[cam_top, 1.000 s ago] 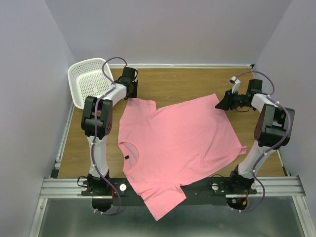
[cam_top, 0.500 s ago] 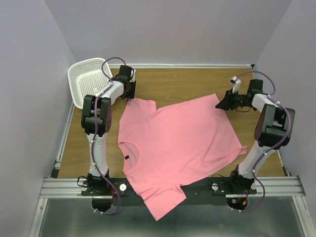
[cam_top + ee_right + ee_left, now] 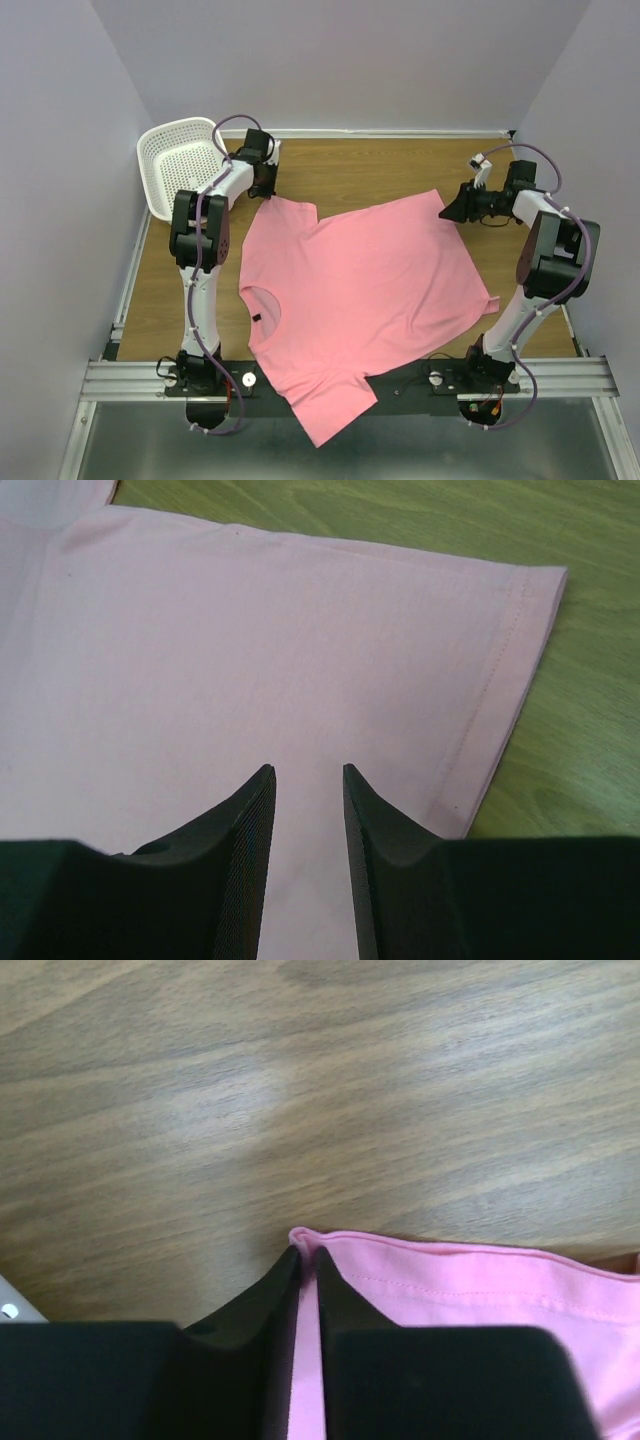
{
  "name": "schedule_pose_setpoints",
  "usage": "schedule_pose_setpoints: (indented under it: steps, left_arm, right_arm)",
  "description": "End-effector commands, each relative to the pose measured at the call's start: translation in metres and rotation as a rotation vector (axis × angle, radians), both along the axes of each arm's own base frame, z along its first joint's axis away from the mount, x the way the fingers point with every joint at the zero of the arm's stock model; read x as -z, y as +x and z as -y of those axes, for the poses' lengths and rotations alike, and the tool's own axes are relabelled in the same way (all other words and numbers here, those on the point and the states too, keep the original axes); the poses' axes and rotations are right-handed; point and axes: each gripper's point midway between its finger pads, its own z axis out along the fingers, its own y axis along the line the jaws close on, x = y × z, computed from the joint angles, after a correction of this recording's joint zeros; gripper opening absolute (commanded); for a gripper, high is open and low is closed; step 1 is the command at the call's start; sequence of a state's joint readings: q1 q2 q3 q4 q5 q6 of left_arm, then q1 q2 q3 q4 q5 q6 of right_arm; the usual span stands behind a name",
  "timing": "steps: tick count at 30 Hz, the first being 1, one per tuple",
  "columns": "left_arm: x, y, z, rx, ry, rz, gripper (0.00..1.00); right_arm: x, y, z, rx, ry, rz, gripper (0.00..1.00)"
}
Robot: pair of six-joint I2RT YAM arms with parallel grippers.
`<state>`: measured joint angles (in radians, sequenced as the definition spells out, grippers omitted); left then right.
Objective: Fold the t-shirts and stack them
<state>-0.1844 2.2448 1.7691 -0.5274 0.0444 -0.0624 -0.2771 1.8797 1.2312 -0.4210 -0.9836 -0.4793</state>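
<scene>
One pink t-shirt (image 3: pixel 360 290) lies spread flat on the wooden table, its bottom part hanging over the near rail. My left gripper (image 3: pixel 268 192) is at the shirt's far left corner. In the left wrist view its jaws (image 3: pixel 307 1252) are pressed together on the hemmed corner of the cloth (image 3: pixel 480 1280), with a pink strip showing between them. My right gripper (image 3: pixel 447 210) sits at the far right corner. In the right wrist view it (image 3: pixel 305 770) stands open just above the cloth (image 3: pixel 250 630), with the stitched hem (image 3: pixel 500 670) to its right.
A white perforated basket (image 3: pixel 180 160) leans at the far left corner, close behind the left arm. Walls close in the table on the left, back and right. A metal rail (image 3: pixel 130 378) runs along the near edge.
The left jaws have closed onto the shirt's corner. The left wrist has shifted slightly toward the back. The right arm has barely moved.
</scene>
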Motion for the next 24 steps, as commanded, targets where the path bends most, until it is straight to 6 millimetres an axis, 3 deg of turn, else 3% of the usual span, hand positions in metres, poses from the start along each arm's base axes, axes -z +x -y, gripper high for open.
schedule_pose_setpoints:
  steps: [1,6,7,8,13,14,17,19,24]
  left_arm:
    - [0.025,-0.018,0.0,0.025,-0.002,-0.095,0.02]
    - [0.005,-0.013,0.001,0.026,-0.014,-0.035,0.0]
    - [0.001,-0.012,0.002,0.028,-0.021,-0.027,0.0]
    - [-0.003,-0.011,0.004,0.031,-0.032,-0.016,0.0]
    - [-0.009,-0.011,0.006,0.042,-0.044,-0.002,0.0]
    - [-0.008,-0.011,0.006,0.044,-0.043,-0.004,0.0]
    - [-0.01,-0.01,0.008,0.051,-0.05,0.003,0.0]
    - [-0.014,-0.009,0.009,0.051,-0.06,0.011,0.0]
    - [-0.019,-0.008,0.013,0.063,-0.076,0.023,0.0]
  right_arm:
    - [-0.01,0.004,0.006,0.018,-0.013,0.016,0.41]
    - [-0.003,0.041,0.026,0.119,-0.047,-0.034,0.45]
    - [-0.012,0.058,0.031,0.151,-0.041,-0.027,0.46]
    - [0.004,0.065,0.034,0.168,-0.033,-0.069,0.48]
    - [0.028,0.107,0.048,0.266,-0.026,-0.142,0.49]
    - [0.025,0.117,0.051,0.277,-0.04,-0.126,0.49]
    - [0.047,0.122,0.04,0.272,-0.061,-0.166,0.49]
    - [0.053,0.122,0.028,0.255,-0.084,-0.173,0.49]
    - [0.068,0.121,0.021,0.261,-0.124,-0.202,0.49]
